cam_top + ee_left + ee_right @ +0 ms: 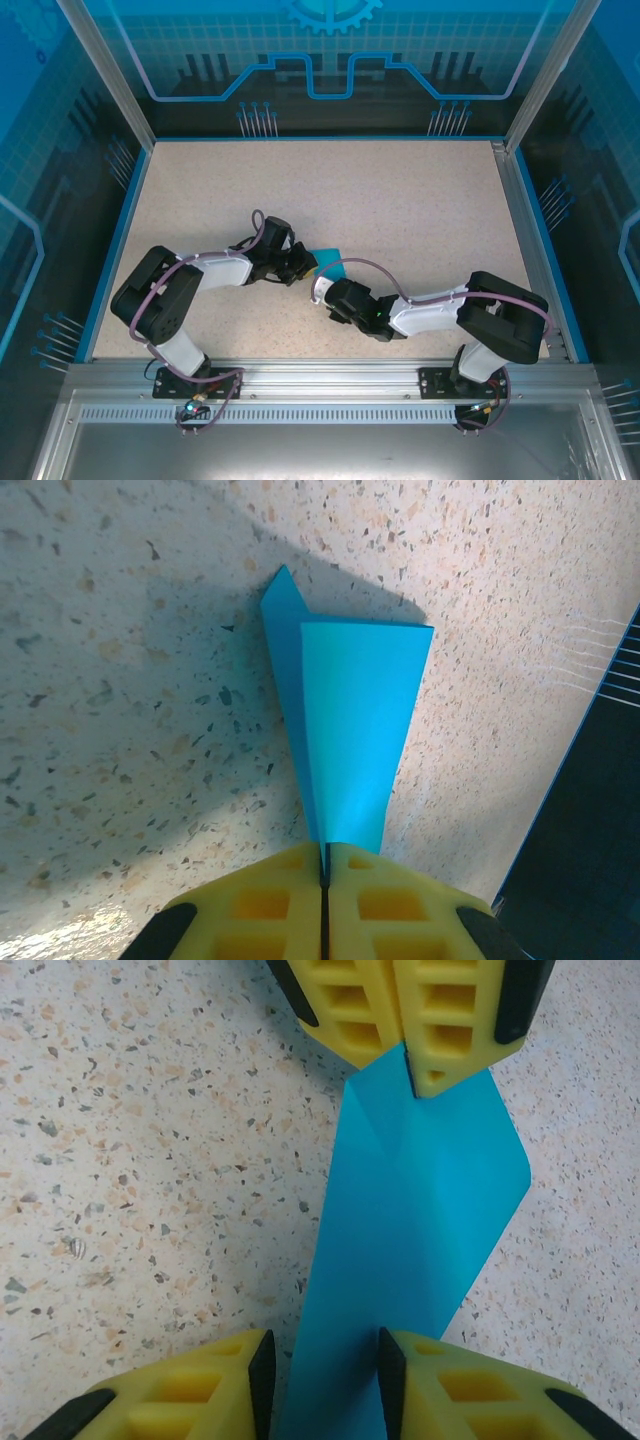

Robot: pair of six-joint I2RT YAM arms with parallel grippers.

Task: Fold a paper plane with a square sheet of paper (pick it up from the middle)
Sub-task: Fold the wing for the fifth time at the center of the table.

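Pinching the narrow tip of the paper plane [350,730], the left claw [325,865] is pressed together near the middle of the worktop [120,680]. The right claw [325,1370] straddles the wide end, and I cannot tell whether it grips. Final creasing, I judge: next comes an even squeeze along the centre fold.

Even, bright light from above falls on my surface [400,200], and the top view is sharp, though the blue walls [60,150] round it sit dimmer. In my left wrist view a broad soft shadow darkens the surface left of the paper [350,730], with a pale glare at the bottom left corner. My right wrist view is bright and crisp, shadows faint.
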